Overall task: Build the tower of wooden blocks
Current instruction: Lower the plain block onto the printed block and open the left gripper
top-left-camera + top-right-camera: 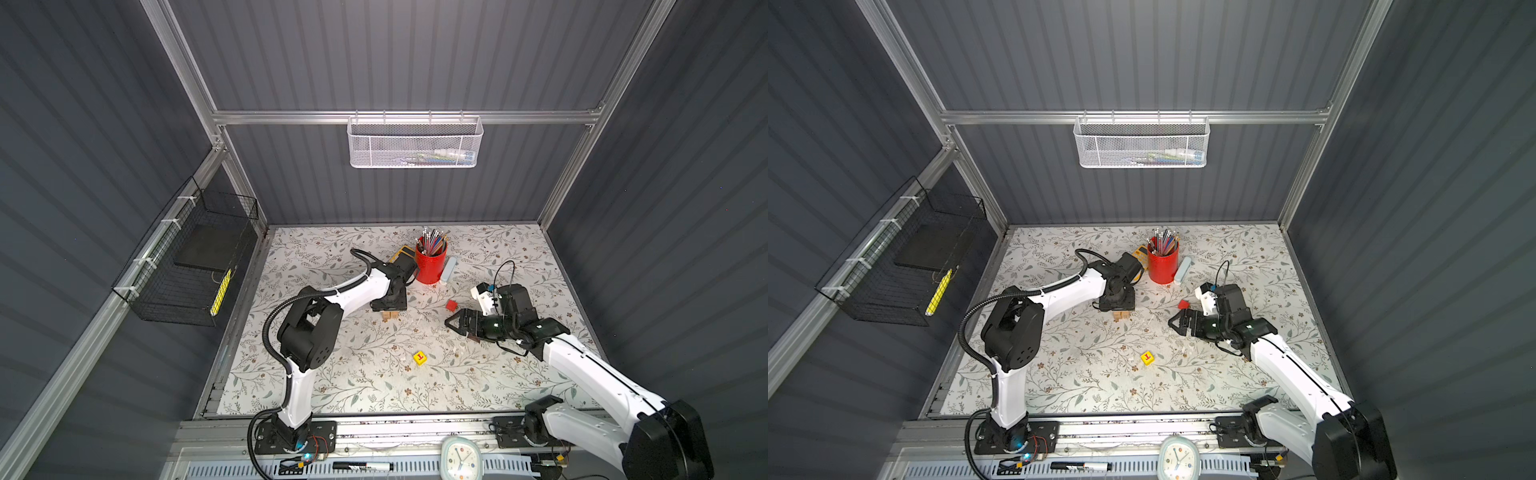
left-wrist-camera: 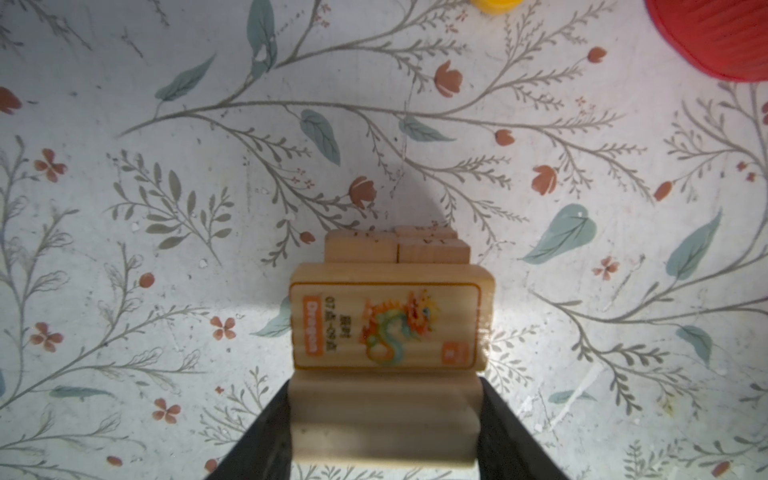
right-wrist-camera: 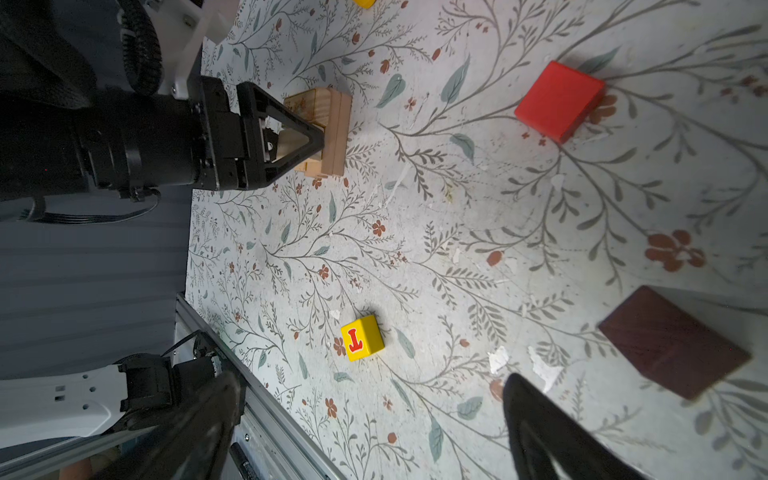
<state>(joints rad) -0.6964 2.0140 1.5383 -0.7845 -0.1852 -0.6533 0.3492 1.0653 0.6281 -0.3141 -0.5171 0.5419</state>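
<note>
Left gripper pointing down, clamped on a pale wooden block at the top of the wood block tower, mid-table, near the red pencil cup. Held block right beside a dragon-printed block, with two further pale blocks side by side lower down; contact between held block and layer beneath not resolvable. Right gripper spread wide and empty, low over the table, near the red cube and just beside the dark brown roof piece. Yellow lettered cube loose toward the front, well apart from the tower. Three pieces outside the tower, hence build judged partway.

Judged hazards:
- tilt or slide of the held block on release, caused by off-centre seating or a gap beneath;
- displacement of the dragon-printed block through finger drag on withdrawal;
- collapse of the narrow stack under sideways pressure;
- scatter of the red cube from a careless sweep of the open right gripper.
</note>
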